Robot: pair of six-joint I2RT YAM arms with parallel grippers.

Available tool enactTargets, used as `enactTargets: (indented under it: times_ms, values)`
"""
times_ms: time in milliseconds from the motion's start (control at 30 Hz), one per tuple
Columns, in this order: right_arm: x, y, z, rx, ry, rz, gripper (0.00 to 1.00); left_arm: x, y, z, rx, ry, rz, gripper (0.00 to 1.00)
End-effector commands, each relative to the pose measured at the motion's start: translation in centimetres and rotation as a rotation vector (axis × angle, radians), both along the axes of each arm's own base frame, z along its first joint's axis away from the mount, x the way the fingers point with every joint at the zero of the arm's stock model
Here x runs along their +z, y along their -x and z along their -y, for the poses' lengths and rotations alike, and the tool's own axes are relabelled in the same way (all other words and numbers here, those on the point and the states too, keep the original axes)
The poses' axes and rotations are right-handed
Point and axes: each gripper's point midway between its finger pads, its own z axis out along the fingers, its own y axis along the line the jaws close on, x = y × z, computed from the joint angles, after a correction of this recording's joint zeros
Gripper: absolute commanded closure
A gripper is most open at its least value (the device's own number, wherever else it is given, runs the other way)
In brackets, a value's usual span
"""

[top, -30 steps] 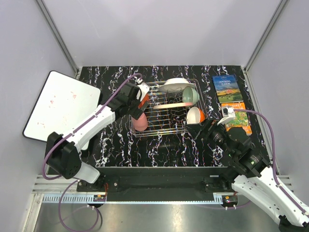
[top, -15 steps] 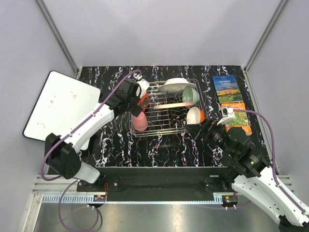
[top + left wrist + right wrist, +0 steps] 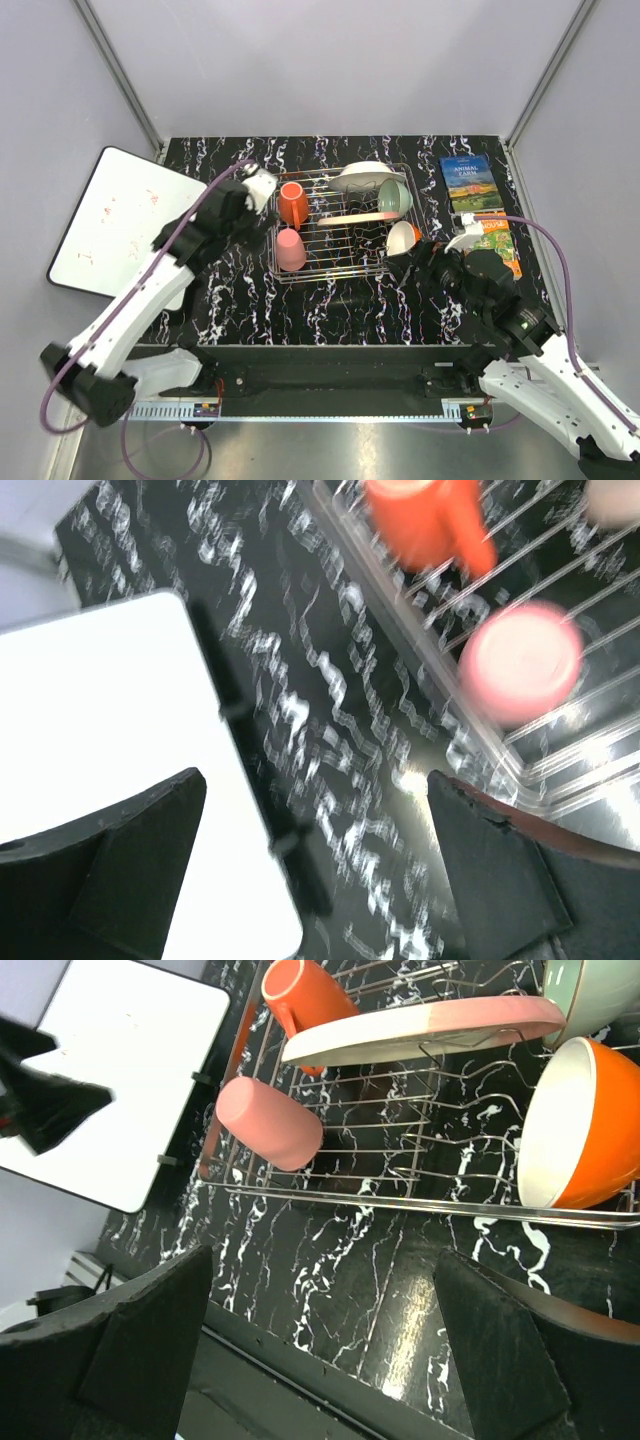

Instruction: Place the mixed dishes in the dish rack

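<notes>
The left gripper and right gripper both gape wide, empty. The rack, toward the far edge of the counter, looks fully loaded. The orange bowl leans at the rack's right edge; a brush from the right gripper could tip it out.

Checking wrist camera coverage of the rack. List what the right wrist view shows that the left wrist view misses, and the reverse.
Right wrist only: orange bowl, mint bowl, and the open right gripper. Left wrist only: no further dish, just its own open left gripper up close. Both: pink-and-cream plate, mug, pink cup, rack, white board, marbled table.
</notes>
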Motion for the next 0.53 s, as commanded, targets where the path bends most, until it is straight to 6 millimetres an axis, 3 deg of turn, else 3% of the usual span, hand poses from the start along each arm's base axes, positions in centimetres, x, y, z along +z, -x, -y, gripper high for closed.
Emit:
enactTargets:
  times_ms: [0, 200, 367, 500]
  values:
    - [0.7, -0.2, 0.5, -0.007, 0.072, -0.009, 0.0, 0.0, 2.8, -3.8, 0.073, 0.028, -0.007, 0.01]
    - [2.7, 0.5, 0.9, 0.009, 0.048, 0.049, 0.0, 0.2, 5.5, -5.9, 0.043, 0.011, 0.079, 0.01]
    - [2.6, 0.8, 0.9, 0.019, 0.05, 0.048, 0.0, 2.6, 6.6, -5.8, 0.014, 0.064, 0.158, 0.01]
    - [2.5, 0.7, 0.7, 0.035, 0.066, 0.053, 0.0, 1.1, 7.0, -5.3, 0.017, 0.085, 0.078, 0.01]
